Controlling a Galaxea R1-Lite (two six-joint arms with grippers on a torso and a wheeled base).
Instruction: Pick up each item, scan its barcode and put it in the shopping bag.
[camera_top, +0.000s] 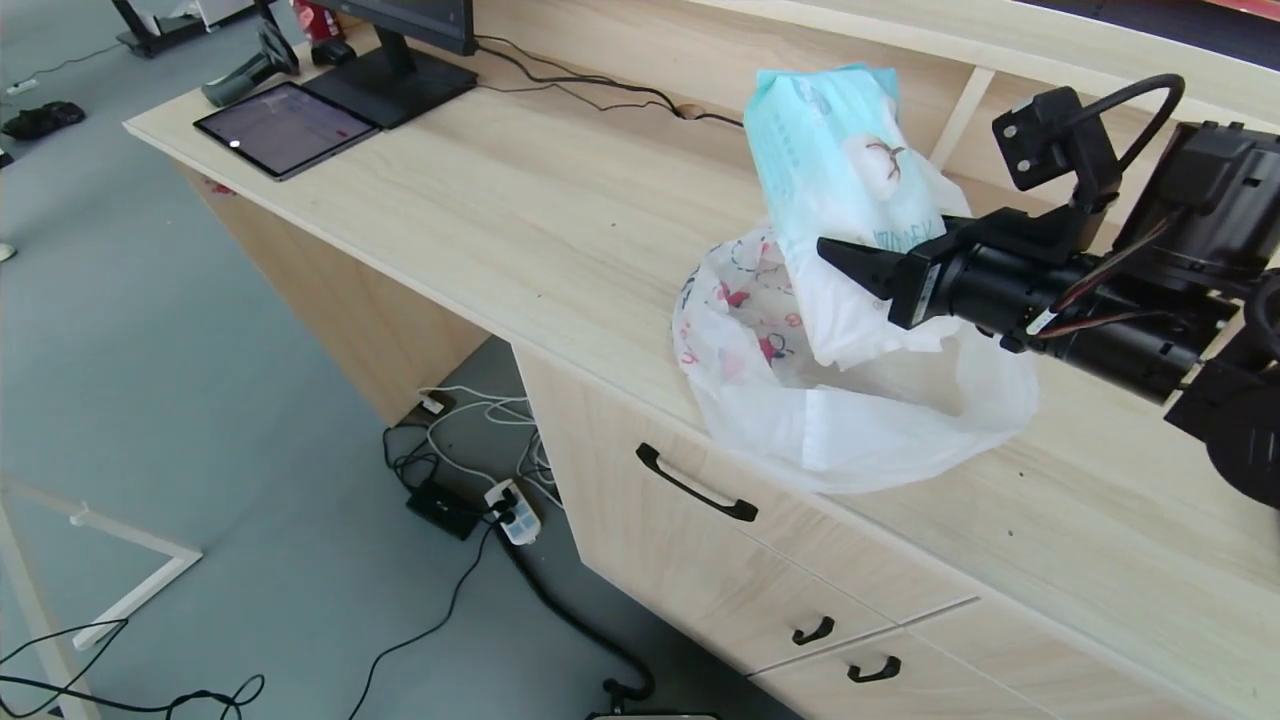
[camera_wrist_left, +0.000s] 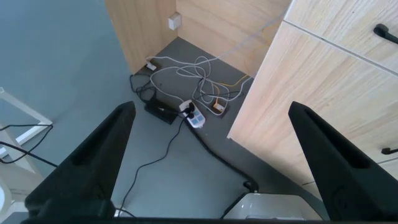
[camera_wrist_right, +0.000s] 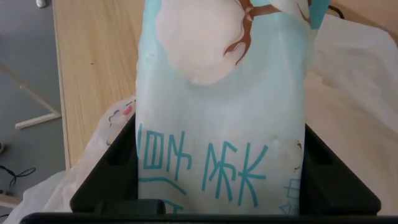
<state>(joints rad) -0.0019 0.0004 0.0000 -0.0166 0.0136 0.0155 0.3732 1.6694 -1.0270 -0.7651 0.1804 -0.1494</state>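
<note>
Right tool comes in from the right side and is clamped on the tissue pack. In the right wrist view you can see a black finger pressed against each long side of the pack, so it's grasping across the narrow width.

The pack is a teal and white soft pack with a cotton flower print. Its long axis stands roughly upright, tilted a bit. The lower end is down inside the open mouth of the shopping bag and the upper end sticks up well clear of it. The printed face looks toward the right wrist camera.

The shopping bag is thin white plastic with small red prints, slumped on the table right at the near edge, bulging a little over the drawer front just above a black drawer handle. The bag's printed rim shows beside the pack in the right wrist view too.

Left tool is released – both fingers spread wide, nothing between them. It hangs off the table, pointing down at the grey floor beside the drawers, with a tangle of cables and a power strip below it.

Far left on the table: a tablet lying flat, a monitor stand just behind it, and a handheld scanner – all well apart from the bag.
</note>
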